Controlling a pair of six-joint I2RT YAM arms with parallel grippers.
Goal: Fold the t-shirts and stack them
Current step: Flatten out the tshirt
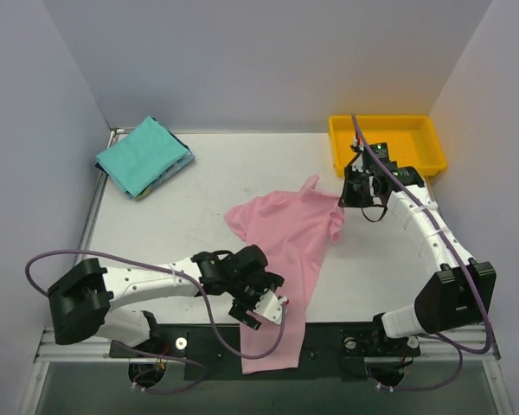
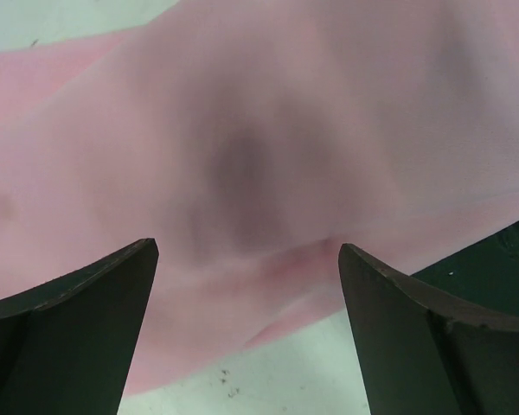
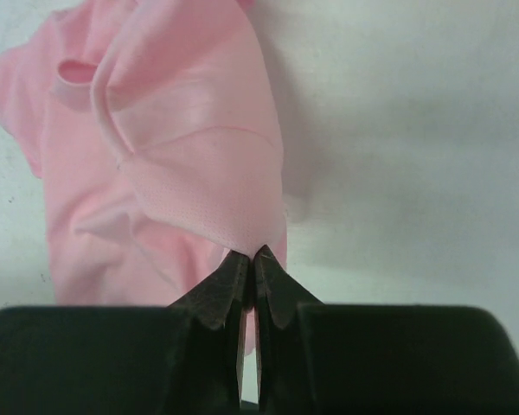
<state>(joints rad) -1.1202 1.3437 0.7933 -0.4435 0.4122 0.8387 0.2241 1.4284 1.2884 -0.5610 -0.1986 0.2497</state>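
A white worktop [image 1: 199, 173] carries a crumpled pink t-shirt [image 1: 290, 233] stretched between the two arms, its hem spilling past the near edge just beside the left fingers [image 1: 261, 309]. The yellow tray [image 1: 339, 149] sits just beyond the right fingers [image 3: 253, 259]. Well apart from both arms, far to the left beyond the left fingers, a folded teal-green t-shirt [image 1: 141, 154] rests on a blue t-shirt [image 1: 162, 182] of which only the edge shows.

The right fingers are pressed together on a thin fold of the pink t-shirt at its far right corner, with the cloth bunching away ahead of the tips. The left fingers are spread wide and hover over pink cloth close below them, gripping nothing.

The step in hand looks like spreading the pink t-shirt flat before any fold. To do it well, the left fingers would likely need to close on the hem directly beneath them. Both arms would then draw apart gently, keeping the cloth taut, and bring the overhanging hem back onto the worktop. Pulling too hard risks slipping the thin fold out of the right fingers.
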